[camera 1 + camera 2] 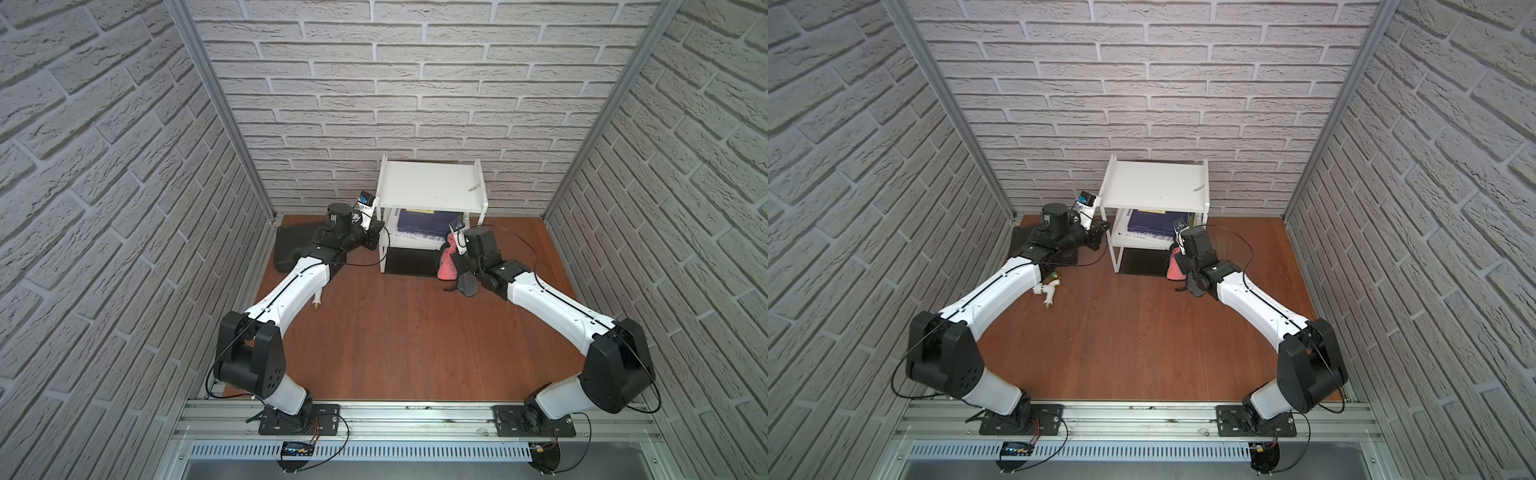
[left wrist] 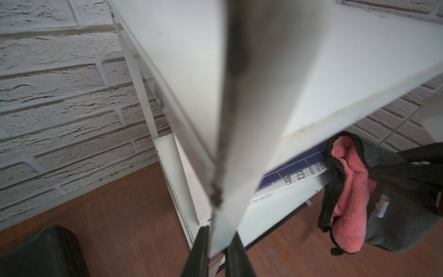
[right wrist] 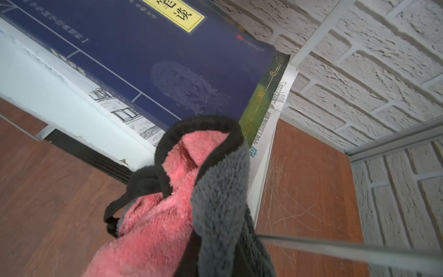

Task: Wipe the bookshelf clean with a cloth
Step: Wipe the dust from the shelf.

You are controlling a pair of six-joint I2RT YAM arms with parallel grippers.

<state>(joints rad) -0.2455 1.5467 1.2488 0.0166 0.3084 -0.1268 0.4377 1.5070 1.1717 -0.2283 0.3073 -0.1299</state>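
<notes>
The white bookshelf (image 1: 430, 185) (image 1: 1154, 183) stands against the back wall in both top views. My left gripper (image 2: 219, 233) (image 1: 379, 243) is shut on its front left leg (image 2: 223, 215), one finger on each side of the post. A pink and grey cloth (image 3: 172, 211) (image 1: 446, 268) (image 1: 1173, 270) (image 2: 347, 191) with black trim hangs bunched from my right gripper (image 1: 458, 269), which is shut on it. The bunch sits at the front right corner of the middle shelf (image 3: 48, 96). Fabric hides the right fingers in the right wrist view.
Books lie on the middle shelf, a dark blue one (image 3: 143, 60) (image 1: 419, 220) uppermost. A black ribbed case (image 1: 291, 249) (image 2: 40, 251) lies left of the shelf. A white pipe fitting (image 1: 1050, 293) rests under my left arm. A small scrap (image 1: 473, 188) sits on the top board.
</notes>
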